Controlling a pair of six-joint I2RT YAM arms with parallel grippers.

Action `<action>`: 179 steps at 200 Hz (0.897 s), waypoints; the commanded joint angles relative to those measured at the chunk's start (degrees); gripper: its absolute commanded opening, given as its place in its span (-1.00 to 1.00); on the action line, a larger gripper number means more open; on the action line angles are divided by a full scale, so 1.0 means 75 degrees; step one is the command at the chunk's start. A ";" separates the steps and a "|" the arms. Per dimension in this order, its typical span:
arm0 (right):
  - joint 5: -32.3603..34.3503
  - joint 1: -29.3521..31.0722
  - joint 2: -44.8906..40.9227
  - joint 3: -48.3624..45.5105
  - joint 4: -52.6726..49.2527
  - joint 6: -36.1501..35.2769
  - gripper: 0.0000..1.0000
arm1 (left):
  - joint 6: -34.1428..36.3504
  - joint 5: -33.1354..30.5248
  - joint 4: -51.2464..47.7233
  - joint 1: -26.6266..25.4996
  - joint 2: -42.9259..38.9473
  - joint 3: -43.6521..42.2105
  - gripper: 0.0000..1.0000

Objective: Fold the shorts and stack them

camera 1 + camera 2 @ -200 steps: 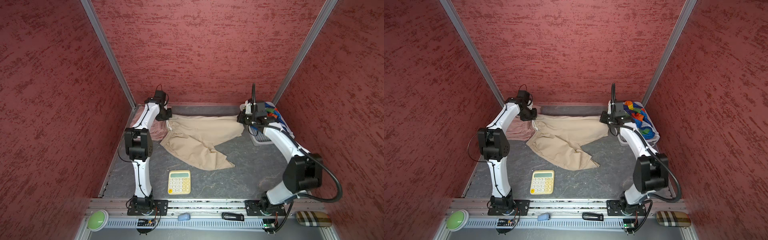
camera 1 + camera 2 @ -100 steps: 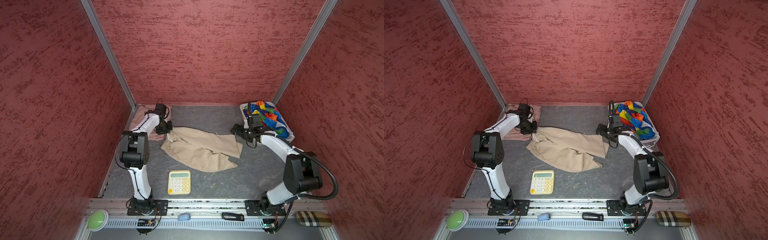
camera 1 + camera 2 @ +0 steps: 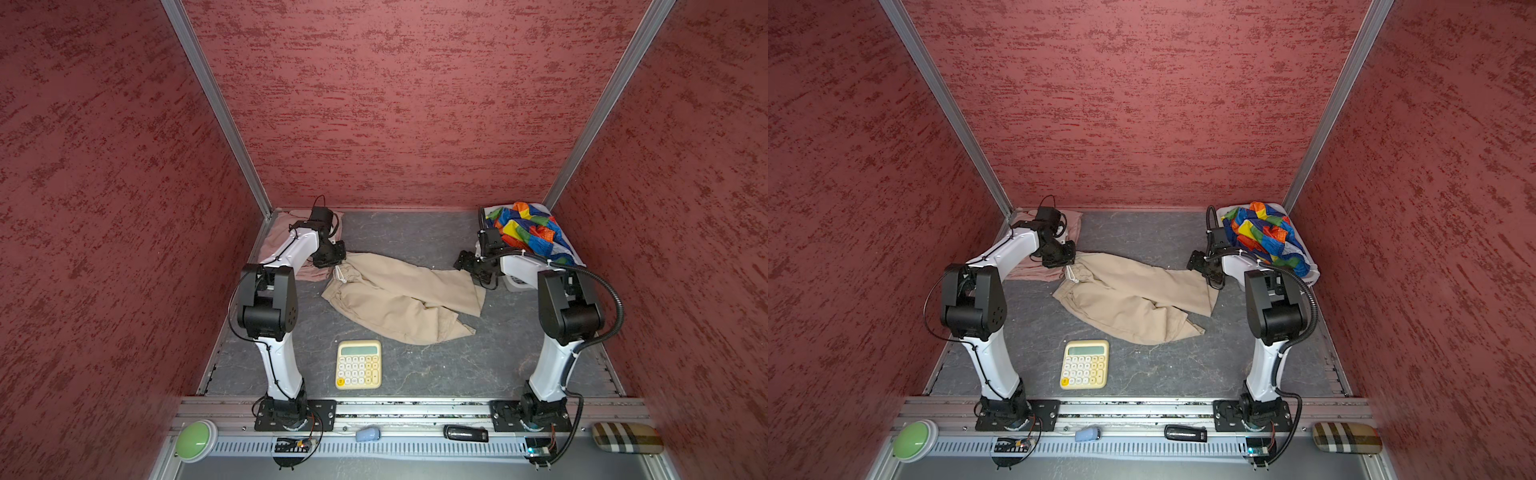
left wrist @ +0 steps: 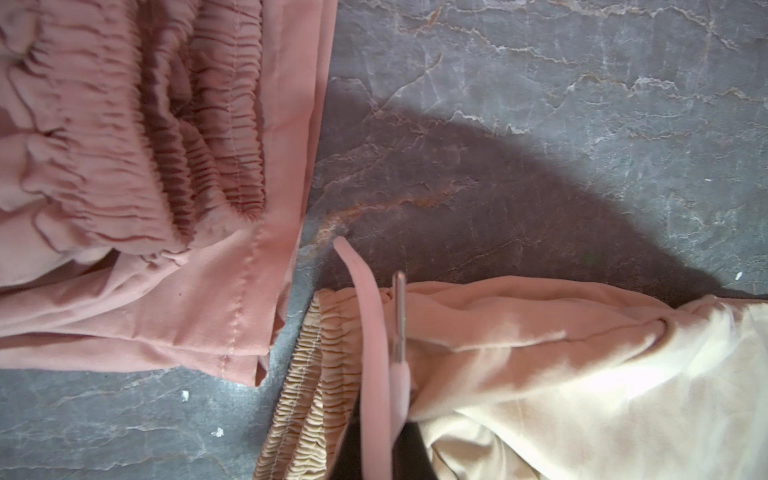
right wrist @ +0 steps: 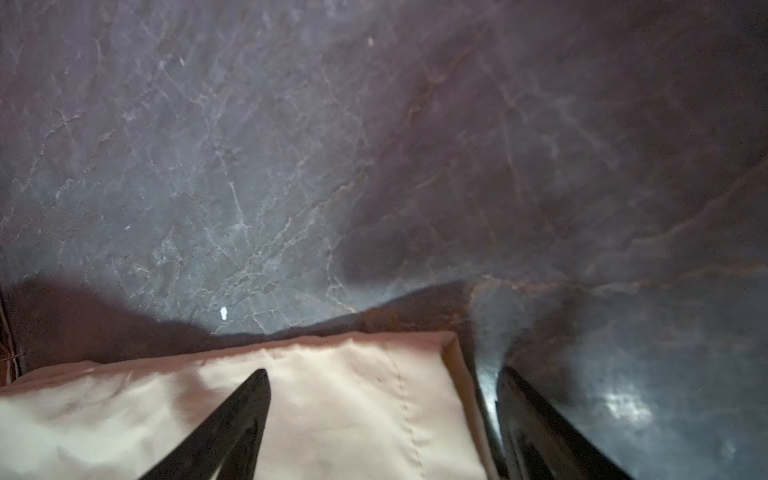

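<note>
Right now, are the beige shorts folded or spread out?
Spread, not folded. The beige shorts lie loosely open on the table, waistband toward the pink pair, both legs splayed and rumpled in both top views.

bright overhead light, blurry right wrist view

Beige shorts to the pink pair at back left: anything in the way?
Nothing visible. Only a bare strip of mat separates the beige shorts from the pink shorts. The left gripper is shut on the beige waistband; the calculator lies nearer the front, off that path.
</note>
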 commanded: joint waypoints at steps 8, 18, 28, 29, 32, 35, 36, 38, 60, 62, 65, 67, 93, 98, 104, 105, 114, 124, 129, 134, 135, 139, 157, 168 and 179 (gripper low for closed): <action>0.0464 0.0007 0.0410 0.0549 -0.0233 -0.0294 0.56 | 0.0059 0.0082 0.0108 -0.0049 -0.0211 -0.0021 -1.00; 0.0554 0.0013 0.0581 0.0677 -0.0335 -0.0426 0.44 | 0.0062 0.0095 0.0098 -0.0055 -0.0188 -0.0009 -1.00; 0.0611 0.0007 0.0661 0.0674 -0.0418 -0.0532 0.35 | 0.0071 0.0095 0.0094 -0.0048 -0.0190 -0.0017 -1.00; 0.0614 0.0004 0.0665 0.0666 -0.0428 -0.0549 0.35 | 0.0068 0.0101 0.0095 -0.0052 -0.0188 -0.0019 -1.00; 0.0651 0.0005 0.0666 0.0643 -0.0446 -0.0578 0.34 | 0.0080 0.0090 0.0086 -0.0047 -0.0188 -0.0021 -1.00; 0.0688 0.0006 0.0658 0.0604 -0.0458 -0.0602 0.34 | 0.0085 0.0085 0.0085 -0.0054 -0.0191 -0.0021 -1.00; 0.0699 0.0004 0.0651 0.0584 -0.0460 -0.0613 0.34 | 0.0086 0.0084 0.0084 -0.0055 -0.0195 -0.0021 -1.00; 0.0720 0.0005 0.0646 0.0555 -0.0461 -0.0633 0.33 | 0.0087 0.0084 0.0084 -0.0055 -0.0198 -0.0021 -1.00; 0.0940 0.0012 0.0427 0.0106 -0.0395 -0.0804 0.26 | 0.0111 0.0047 0.0096 -0.0050 -0.0181 -0.0033 -1.00; 0.0944 0.0004 0.0418 0.0069 -0.0393 -0.0810 0.25 | 0.0111 0.0045 0.0096 -0.0054 -0.0182 -0.0021 -1.00; 0.0945 0.0012 0.0403 0.0027 -0.0383 -0.0834 0.23 | 0.0111 0.0048 0.0096 -0.0048 -0.0167 -0.0021 -1.00; 0.0946 0.0007 0.0394 -0.0006 -0.0372 -0.0847 0.21 | 0.0111 0.0051 0.0099 -0.0047 -0.0161 -0.0004 -1.00; 0.0837 0.0009 0.0472 -0.0220 -0.0173 -0.0875 -0.08 | 0.0083 0.0105 0.0100 -0.0071 -0.0093 0.0024 -1.00; 0.0818 0.0013 0.0523 -0.0203 -0.0170 -0.0876 -0.16 | 0.0087 0.0096 0.0099 -0.0075 -0.0096 0.0017 -1.00; 0.0788 0.0010 0.0567 -0.0197 -0.0191 -0.0873 -0.23 | 0.0087 0.0088 0.0093 -0.0079 -0.0110 0.0009 -1.00; 0.0779 0.0012 0.0571 -0.0197 -0.0192 -0.0872 -0.25 | 0.0082 0.0086 0.0089 -0.0073 -0.0107 0.0005 -1.00; 0.0755 0.0010 0.0568 -0.0228 -0.0144 -0.0840 -0.37 | 0.0087 0.0055 0.0090 -0.0083 -0.0137 -0.0015 -1.00; 0.0758 0.0013 0.0545 -0.0249 -0.0068 -0.0850 -0.53 | 0.0098 0.0031 0.0098 -0.0079 -0.0162 -0.0047 -1.00; 0.0749 0.0013 0.0561 -0.0229 -0.0064 -0.0847 -0.62 | 0.0099 0.0024 0.0096 -0.0082 -0.0163 -0.0065 -1.00; 0.0748 0.0010 0.0566 -0.0185 -0.0069 -0.0858 -0.74 | 0.0097 0.0023 0.0102 -0.0090 -0.0175 -0.0065 -1.00; 0.0747 0.0011 0.0576 -0.0173 -0.0072 -0.0859 -0.76 | 0.0098 0.0018 0.0105 -0.0084 -0.0169 -0.0067 -1.00; 0.0730 0.0011 0.0602 -0.0107 -0.0095 -0.0879 -0.85 | 0.0099 0.0016 0.0099 -0.0083 -0.0171 -0.0068 -1.00; 0.0584 0.0004 0.0648 0.0314 -0.0243 -0.0918 -1.00 | 0.0099 0.0087 0.0087 -0.0101 -0.0171 -0.0006 -1.00; 0.0454 0.0007 0.0508 0.0659 -0.0354 -0.0887 -1.00 | 0.0095 0.0135 0.0050 -0.0088 -0.0175 0.0124 -1.00; 0.0334 0.0013 0.0272 0.1098 -0.0573 -0.0883 -1.00 | 0.0088 0.0146 -0.0056 -0.0087 -0.0178 0.0414 -1.00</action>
